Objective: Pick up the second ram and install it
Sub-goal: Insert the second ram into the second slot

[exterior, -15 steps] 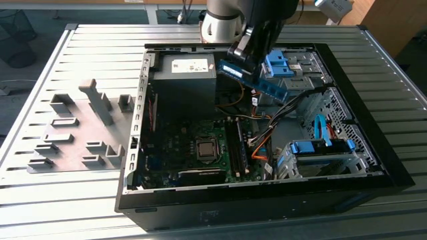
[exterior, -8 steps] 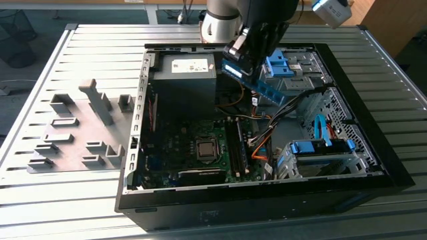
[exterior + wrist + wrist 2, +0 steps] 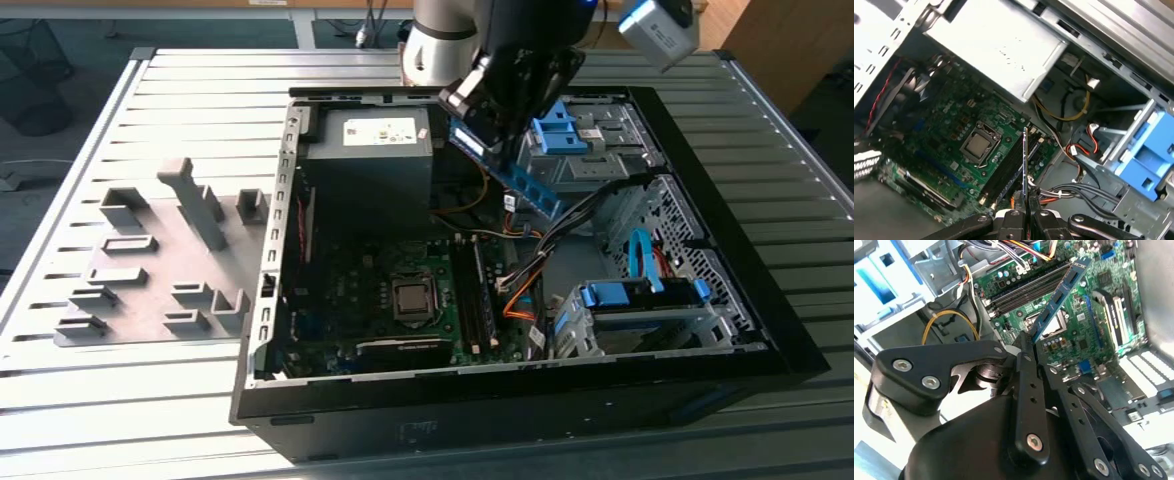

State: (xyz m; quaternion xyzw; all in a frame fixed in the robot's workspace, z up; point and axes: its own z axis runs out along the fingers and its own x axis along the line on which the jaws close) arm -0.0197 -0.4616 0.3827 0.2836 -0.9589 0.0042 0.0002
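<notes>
So the gripper point(image 3: 481, 125) has its jaws clamped on the second ram point(image 3: 527, 185), tilted over the case point(image 3: 534, 405). In the exterior view it's at 1 o'clock from the CPU socket point(image 3: 414, 298).

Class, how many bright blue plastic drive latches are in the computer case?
2. The far blue latch sits beside the arm; the near blue latch tops the drive cage. The arm may hide more.
</notes>
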